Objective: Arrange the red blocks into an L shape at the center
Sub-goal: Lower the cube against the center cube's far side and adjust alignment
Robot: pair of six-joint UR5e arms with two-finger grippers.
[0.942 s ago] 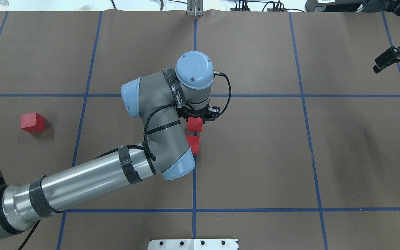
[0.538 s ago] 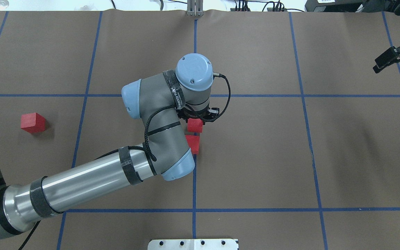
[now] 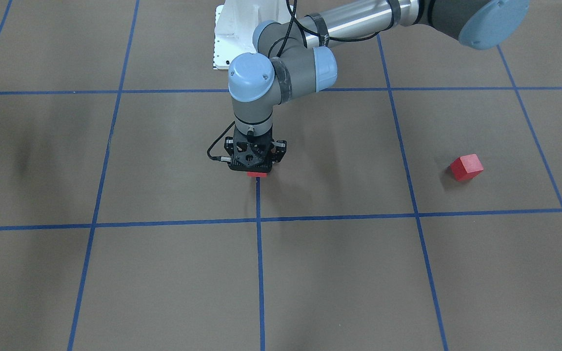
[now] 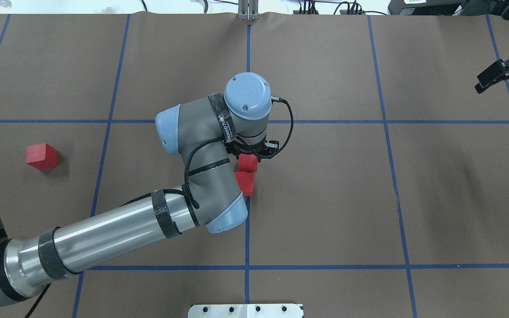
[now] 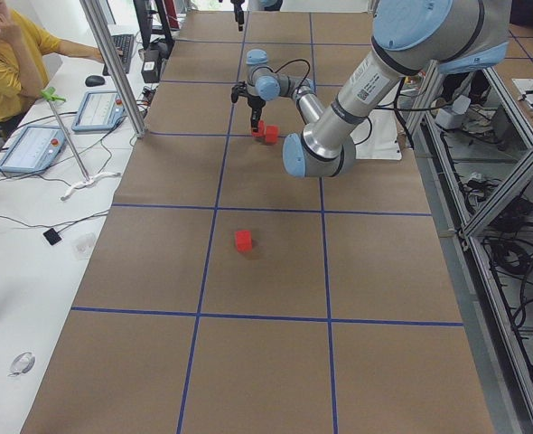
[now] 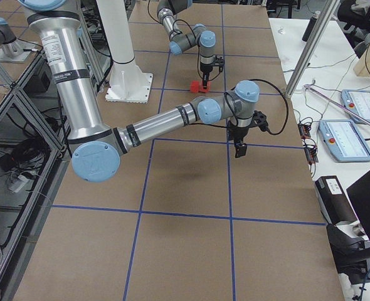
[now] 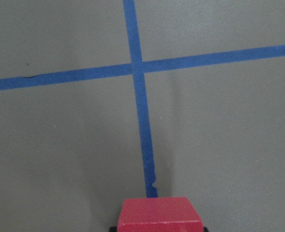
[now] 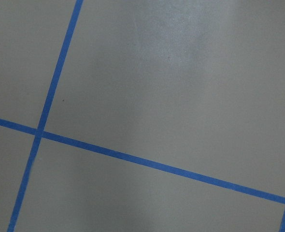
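My left gripper (image 4: 250,155) is at the center, on the long blue tape line (image 4: 247,221). It is shut on a red block (image 4: 248,163), which shows at the bottom of the left wrist view (image 7: 160,216) between the fingertips. A second red block (image 4: 245,182) lies on the line just nearer the robot, partly under my forearm, close to or touching the held one. The third red block (image 4: 41,155) lies alone far to the left; it also shows in the front view (image 3: 466,167). My right gripper (image 4: 495,75) hangs open and empty at the far right.
A white base plate (image 4: 245,310) sits at the table's near edge. My left forearm (image 4: 104,238) crosses the near-left squares. An operator (image 5: 4,54) sits at a side desk with tablets. The right wrist view shows only brown surface and blue tape lines (image 8: 147,162).
My left gripper has shifted slightly toward the robot with the red block in it, and the gap to the second block has narrowed. The right arm has not moved.
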